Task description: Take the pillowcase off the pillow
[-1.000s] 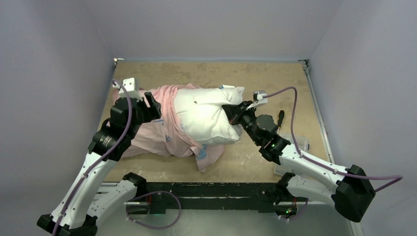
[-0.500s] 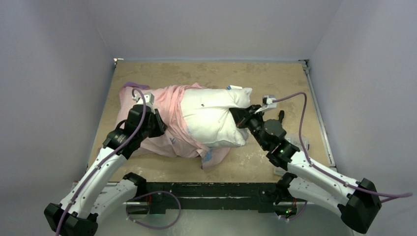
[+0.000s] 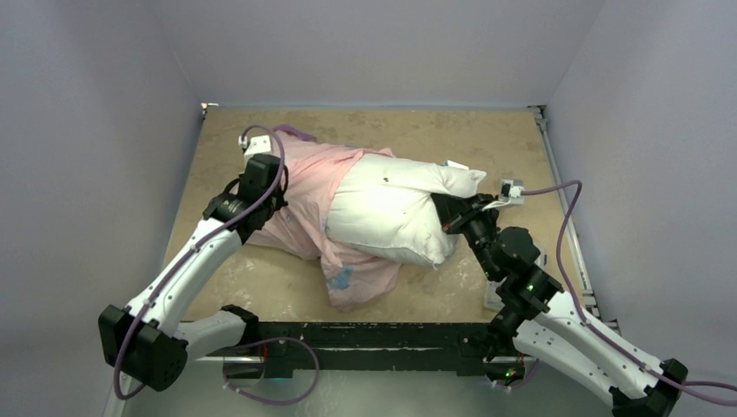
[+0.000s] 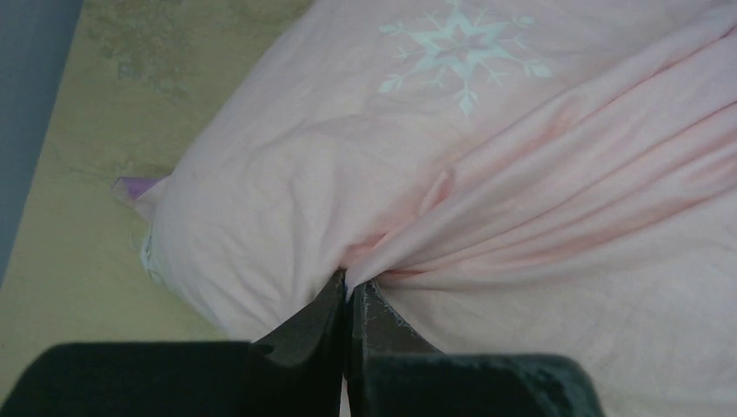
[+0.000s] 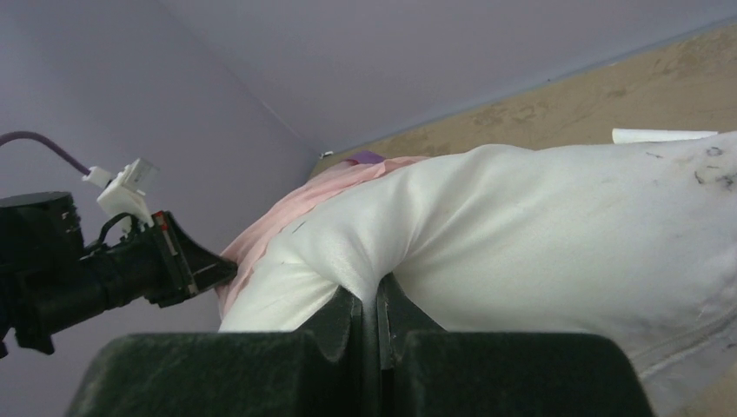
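The pillowcase (image 3: 300,195) is a thin, limp cloth, pale pink side out. It is rumpled into long soft ridges over the left half of the bundle and trails toward the near edge in a loose flap with a small blue patch of print. A white snowflake (image 4: 463,48) shows faintly through the weave in the left wrist view, and a sliver of purple peeks out at the far corner. The pillow (image 3: 391,213) is plump, smooth and white with a few dark specks. Its right half bulges bare out of the cover's open mouth, rounded at the corners. The left gripper (image 4: 350,291) is pinched tight on a tuck of the pink fabric, and taut pleats fan away from its black fingertips. The right gripper (image 5: 376,300) is clamped on the pillow's right end, where the stuffing dimples into a deep crease. Both things are held up over the middle of the table (image 3: 391,130), a tan, mottled, scuffed board. Plain lavender-grey walls (image 3: 382,52) enclose it on three sides.
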